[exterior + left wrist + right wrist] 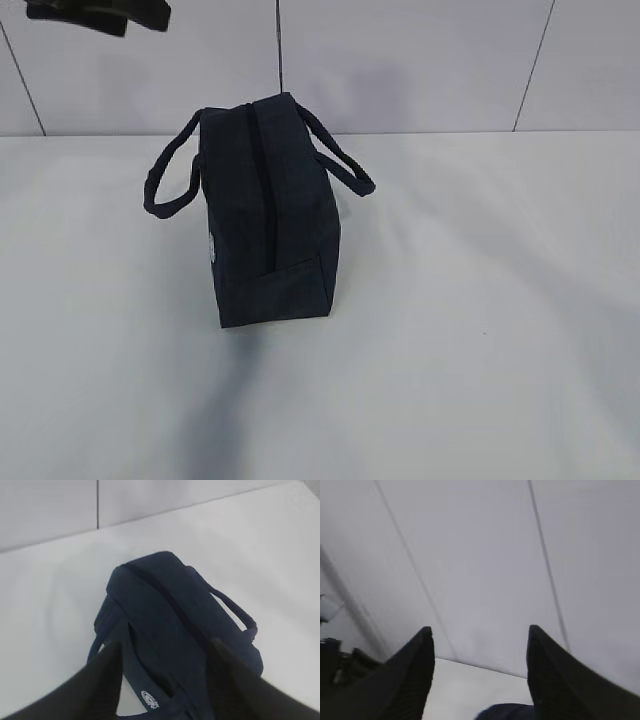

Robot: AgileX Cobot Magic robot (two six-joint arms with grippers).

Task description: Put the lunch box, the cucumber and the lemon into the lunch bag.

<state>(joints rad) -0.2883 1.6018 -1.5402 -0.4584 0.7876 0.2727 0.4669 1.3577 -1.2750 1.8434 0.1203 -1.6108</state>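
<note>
- My left gripper [162,665] hangs above the lunch bag [175,630] with its two dark fingers [102,685] spread apart and nothing between them; through the gap I look at a slant at the bag's navy fabric.
- From that left wrist view the bag sits just below the fingers, its zipper seam [165,592] running along the top from the far end toward the camera, and it reads as shut along the length I can see.
- A small white round logo [149,699] shows on the bag's side, near the bottom edge of the left wrist picture, between the fingers.
- One looped handle [235,610] droops off the bag's right flank in that view; the other lies down on the left flank, partly behind my left finger.
- My right gripper [480,672] is also parted wide and empty, raised and aimed at the tiled wall [480,555]; only a sliver of navy bag shows at the bottom edge between its fingers.
- In the exterior view the lunch bag [270,215] stands upright on the white table [480,330], handles [170,170] flopped out to either side.
- A dark piece of an arm [100,14] pokes in at the top left corner of the exterior view.
- I cannot see the lunch box, cucumber or lemon in any view.
</note>
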